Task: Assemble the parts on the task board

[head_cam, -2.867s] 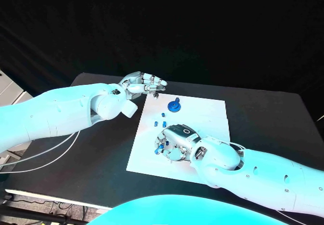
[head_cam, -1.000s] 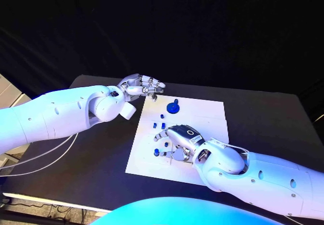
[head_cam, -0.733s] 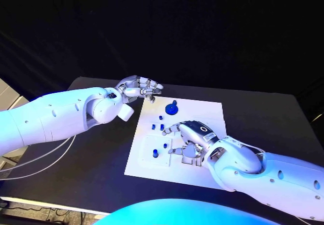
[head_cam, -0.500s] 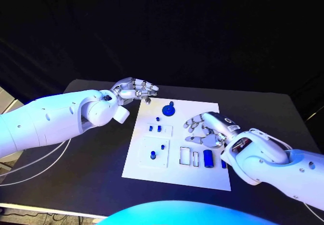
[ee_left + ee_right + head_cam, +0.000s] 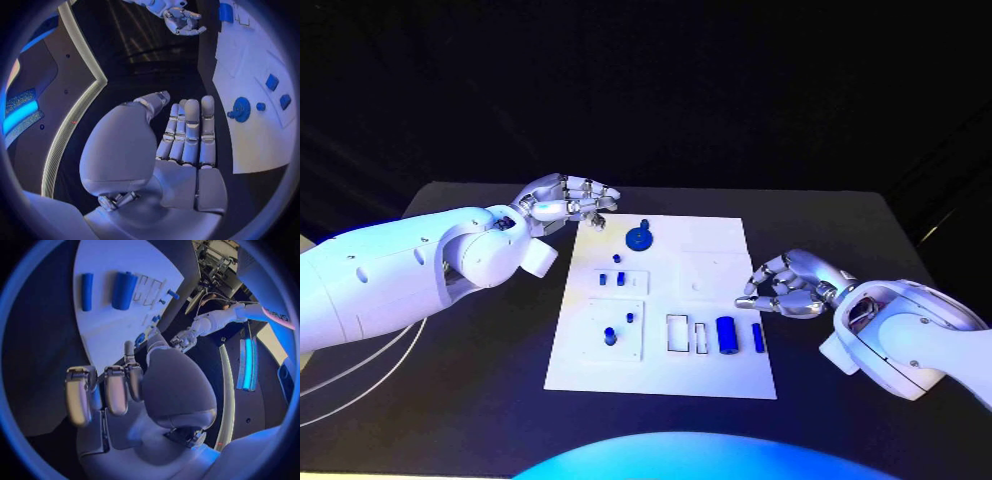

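Note:
The white task board [image 5: 718, 372] lies in the middle of the table. A round blue part with a knob [image 5: 638, 238] stands near its far edge. Small blue pegs [image 5: 613, 279] sit in the left half, and a thick blue cylinder [image 5: 727, 333] and a slim blue bar [image 5: 759, 337] lie near the right. My left hand [image 5: 567, 200] hovers over the board's far left corner, fingers curled together and holding nothing. At the board's right edge my right hand [image 5: 790, 285] has its fingers curled in on nothing. The right wrist view shows the cylinder [image 5: 123, 290] and bar [image 5: 87, 291].
Black table [image 5: 459, 330] surrounds the board on all sides. White frame-shaped recesses [image 5: 678, 333] lie beside the cylinder. In the left wrist view the board [image 5: 250, 75] and the round part [image 5: 240, 109] lie beyond my left hand [image 5: 187, 135]; my right hand [image 5: 181, 20] is farther off.
My right hand has lifted off the board's near left part and moved to its right edge, uncovering the pegs, cylinder and bar. The left hand kept its place; the camera shifted.

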Action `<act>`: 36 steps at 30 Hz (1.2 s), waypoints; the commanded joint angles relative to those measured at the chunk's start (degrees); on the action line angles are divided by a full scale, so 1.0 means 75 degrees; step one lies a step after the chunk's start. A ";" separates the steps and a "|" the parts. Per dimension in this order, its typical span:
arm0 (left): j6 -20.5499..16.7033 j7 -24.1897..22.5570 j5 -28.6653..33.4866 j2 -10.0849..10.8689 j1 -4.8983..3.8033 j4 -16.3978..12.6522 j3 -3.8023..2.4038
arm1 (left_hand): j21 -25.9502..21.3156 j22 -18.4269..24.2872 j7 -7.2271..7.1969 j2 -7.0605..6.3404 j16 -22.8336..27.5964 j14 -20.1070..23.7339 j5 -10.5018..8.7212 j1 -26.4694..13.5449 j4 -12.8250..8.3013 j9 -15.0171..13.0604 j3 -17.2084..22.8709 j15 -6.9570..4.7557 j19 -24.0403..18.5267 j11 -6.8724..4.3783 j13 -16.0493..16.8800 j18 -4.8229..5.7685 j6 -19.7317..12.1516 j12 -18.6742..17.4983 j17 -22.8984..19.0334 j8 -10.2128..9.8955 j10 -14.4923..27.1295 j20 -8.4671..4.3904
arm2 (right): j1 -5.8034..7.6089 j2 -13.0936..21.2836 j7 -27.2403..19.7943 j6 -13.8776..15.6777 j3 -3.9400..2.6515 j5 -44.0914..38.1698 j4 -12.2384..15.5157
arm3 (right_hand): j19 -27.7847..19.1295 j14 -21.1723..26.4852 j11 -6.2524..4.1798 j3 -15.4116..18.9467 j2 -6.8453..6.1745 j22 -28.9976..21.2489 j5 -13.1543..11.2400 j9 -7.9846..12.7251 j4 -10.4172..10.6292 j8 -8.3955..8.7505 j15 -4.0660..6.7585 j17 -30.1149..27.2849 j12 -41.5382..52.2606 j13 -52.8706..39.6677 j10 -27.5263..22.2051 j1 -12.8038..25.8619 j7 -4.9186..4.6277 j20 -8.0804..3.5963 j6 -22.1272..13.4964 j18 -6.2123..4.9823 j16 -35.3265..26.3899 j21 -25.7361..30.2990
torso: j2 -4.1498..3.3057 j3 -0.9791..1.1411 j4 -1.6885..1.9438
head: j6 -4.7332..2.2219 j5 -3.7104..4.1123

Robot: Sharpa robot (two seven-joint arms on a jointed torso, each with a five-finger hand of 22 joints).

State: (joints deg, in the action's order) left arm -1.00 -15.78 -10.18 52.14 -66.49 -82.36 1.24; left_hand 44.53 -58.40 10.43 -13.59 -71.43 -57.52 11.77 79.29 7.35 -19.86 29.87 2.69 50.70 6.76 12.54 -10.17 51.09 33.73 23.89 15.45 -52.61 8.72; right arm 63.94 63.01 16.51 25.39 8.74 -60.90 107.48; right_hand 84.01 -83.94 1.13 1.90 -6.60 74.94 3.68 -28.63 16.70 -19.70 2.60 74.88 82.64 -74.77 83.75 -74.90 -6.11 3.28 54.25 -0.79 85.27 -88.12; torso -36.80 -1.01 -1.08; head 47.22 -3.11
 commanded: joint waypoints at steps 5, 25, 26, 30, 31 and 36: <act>-0.0045 -0.0275 0.0120 0.0012 0.0027 -0.0145 -0.0002 | -0.0048 0.0024 -0.0020 0.0002 0.0001 0.0002 -0.0025 -0.0068 0.0022 -0.0016 -0.0058 0.0045 0.0012 -0.0009 -0.0008 -0.0041 -0.0048 0.0049 0.0012 0.0025 0.0043 0.0030 | -0.0306 0.0043 0.1347 -0.0122 0.0019 -0.0445 0.0190 | 0.0799 -0.0567 -0.0011 0.0205 -0.0038 0.2008 -0.0025 -0.0092 0.0023 -0.0146 0.0043 0.0683 0.0293 -0.1197 0.0330 0.0287 0.0076 -0.0034 -0.0007 0.0105 0.0168 -0.0250 | 0.0031 -0.0005 -0.0037 | 0.0035 0.0126; 0.0022 -0.0182 0.0159 0.0052 0.0039 -0.0127 0.0004 | -0.0081 0.0052 -0.0025 0.0020 -0.0002 0.0001 -0.0023 -0.0084 0.0061 -0.0024 -0.0079 0.0045 0.0024 -0.0012 -0.0009 -0.0043 -0.0040 0.0058 0.0021 0.0042 0.0050 0.0033 | -0.0640 -0.0593 0.1931 0.0020 0.0032 -0.0956 -0.0007 | 0.0799 -0.0609 -0.0025 0.0415 0.0010 0.2008 -0.0022 -0.0144 0.0029 -0.0239 0.0048 0.0952 0.0390 -0.1364 0.0404 0.0791 0.0097 -0.0036 0.0014 0.0105 0.0276 -0.0250 | 0.0019 -0.0008 -0.0027 | 0.0080 0.0109; 0.0029 -0.0175 0.0163 0.0052 0.0039 -0.0125 0.0004 | -0.0081 0.0052 -0.0025 0.0020 -0.0002 0.0001 -0.0023 -0.0084 0.0061 -0.0024 -0.0079 0.0045 0.0024 -0.0012 -0.0009 -0.0043 -0.0040 0.0058 0.0021 0.0042 0.0050 0.0033 | -0.0652 -0.0630 0.1956 -0.0006 0.0033 -0.0965 -0.0033 | 0.0799 -0.0609 -0.0027 0.0428 0.0020 0.2008 -0.0022 -0.0146 0.0029 -0.0246 0.0049 0.0952 0.0386 -0.1362 0.0402 0.0816 0.0099 -0.0036 0.0020 0.0105 0.0276 -0.0250 | 0.0018 -0.0007 -0.0028 | 0.0081 0.0105; 0.0063 -0.0151 0.0173 0.0051 0.0039 -0.0121 0.0004 | -0.0090 0.0060 -0.0027 0.0033 -0.0002 0.0001 -0.0020 -0.0077 0.0068 -0.0026 -0.0077 0.0043 0.0029 -0.0014 -0.0009 -0.0044 -0.0038 0.0060 0.0024 0.0047 0.0053 0.0033 | -0.0695 -0.0774 0.2098 -0.0175 0.0036 -0.1052 -0.0177 | 0.0799 -0.0609 -0.0030 0.0453 0.0035 0.2008 -0.0023 -0.0151 0.0030 -0.0256 0.0051 0.0959 0.0369 -0.1349 0.0391 0.0865 0.0103 -0.0037 0.0030 0.0105 0.0279 -0.0250 | 0.0016 -0.0006 -0.0020 | 0.0097 0.0100; 0.0070 -0.0147 0.0174 0.0052 0.0039 -0.0121 0.0005 | -0.0090 0.0060 -0.0027 0.0033 -0.0002 0.0001 -0.0020 -0.0077 0.0068 -0.0026 -0.0077 0.0043 0.0029 -0.0014 -0.0009 -0.0044 -0.0038 0.0060 0.0024 0.0047 0.0053 0.0033 | -0.0701 -0.0798 0.2126 -0.0221 0.0037 -0.1062 -0.0202 | 0.0799 -0.0609 -0.0031 0.0465 0.0037 0.2008 -0.0023 -0.0153 0.0029 -0.0261 0.0051 0.0959 0.0367 -0.1350 0.0390 0.0884 0.0105 -0.0038 0.0036 0.0105 0.0279 -0.0250 | 0.0016 -0.0006 -0.0020 | 0.0097 0.0100; 0.0124 -0.0111 0.0179 0.0065 0.0039 -0.0123 0.0005 | -0.0090 0.0060 -0.0027 0.0033 -0.0002 0.0001 -0.0020 -0.0077 0.0068 -0.0026 -0.0077 0.0043 0.0029 -0.0014 -0.0009 -0.0044 -0.0038 0.0060 0.0024 0.0047 0.0053 0.0033 | -0.0745 -0.1008 0.2367 -0.0545 0.0043 -0.1164 -0.0332 | 0.0799 -0.0602 -0.0071 0.0566 0.0145 0.2008 -0.0025 -0.0201 0.0023 -0.0381 0.0079 0.0959 0.0284 -0.1287 0.0337 0.1038 0.0159 -0.0052 0.0196 0.0105 0.0275 -0.0250 | 0.0016 -0.0008 -0.0025 | 0.0108 0.0081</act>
State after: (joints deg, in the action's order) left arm -1.12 -16.47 -9.39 52.65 -66.19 -83.19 1.31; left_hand 44.05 -57.99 10.43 -13.36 -71.43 -57.53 11.77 79.06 7.75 -19.98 29.47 2.69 50.69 6.77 12.55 -10.17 51.10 33.94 23.99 15.45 -52.62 8.71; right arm 58.68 55.68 31.98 24.66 8.87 -68.08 105.16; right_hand 84.00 -84.14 0.83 5.97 -5.57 74.92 3.67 -30.20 16.88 -22.43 2.79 74.93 84.89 -74.95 84.06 -67.38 -4.87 3.29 55.44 -0.80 87.04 -89.80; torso -36.67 -1.06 -1.24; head 48.00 -2.45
